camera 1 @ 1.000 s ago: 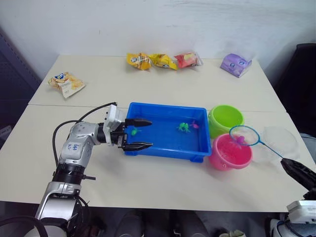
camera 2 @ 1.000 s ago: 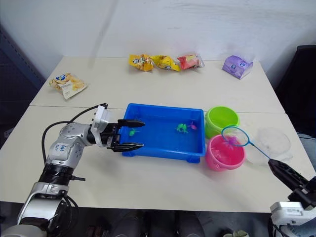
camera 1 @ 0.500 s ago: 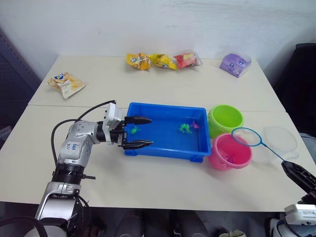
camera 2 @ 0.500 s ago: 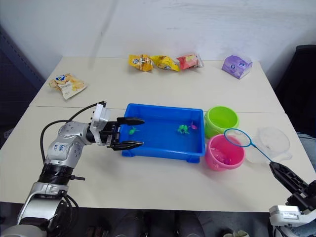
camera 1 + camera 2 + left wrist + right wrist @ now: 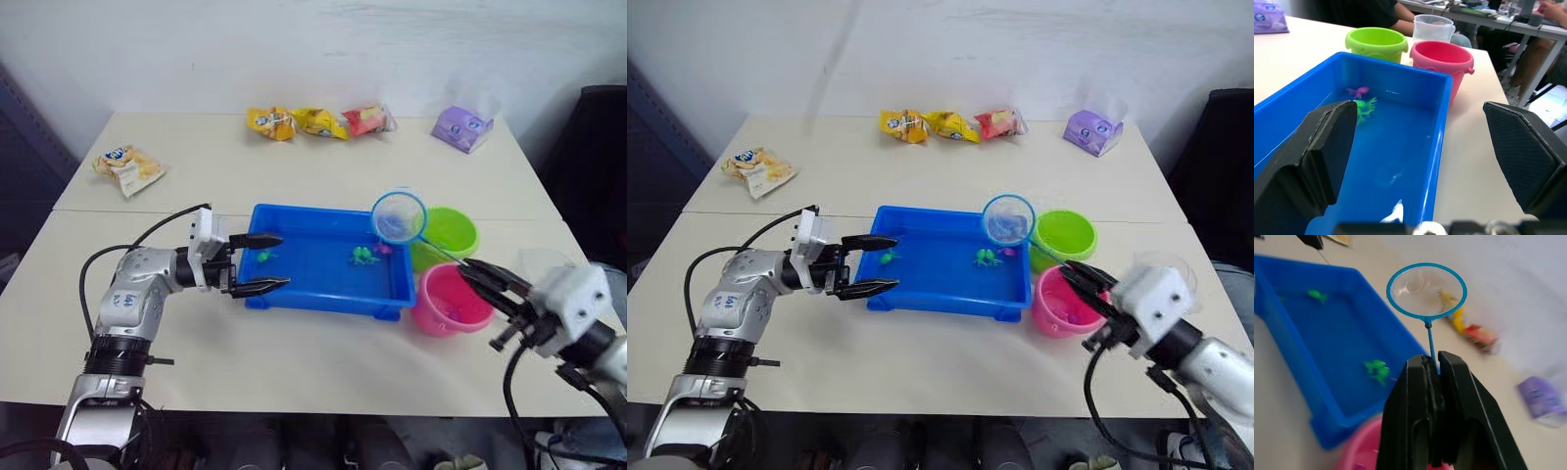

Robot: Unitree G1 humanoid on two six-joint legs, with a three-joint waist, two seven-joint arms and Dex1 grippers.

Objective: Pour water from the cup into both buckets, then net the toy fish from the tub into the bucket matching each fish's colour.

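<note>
The blue tub (image 5: 323, 304) sits mid-table with two green toy fish (image 5: 362, 257) (image 5: 265, 257) and a small pink fish (image 5: 383, 249) in it. My left gripper (image 5: 282, 260) is open, its fingers straddling the tub's left end wall. My right gripper (image 5: 472, 270) is shut on the net's thin handle above the pink bucket (image 5: 446, 305). The net's blue hoop (image 5: 399, 216) hangs over the tub's right end and looks empty in the right wrist view (image 5: 1426, 289). The green bucket (image 5: 453, 233) stands behind the pink one. The clear cup (image 5: 1432, 27) stands to their right.
Several snack packets (image 5: 318, 120) lie along the table's far edge, with a purple one (image 5: 462, 127) at the back right and another packet (image 5: 127, 164) at the left. In the left wrist view, people (image 5: 1547, 10) sit at another table beyond the buckets.
My right gripper has swung in from the table's right edge, carrying the net's hoop from over the pink bucket to above the tub's right end. My left gripper has hardly moved.
</note>
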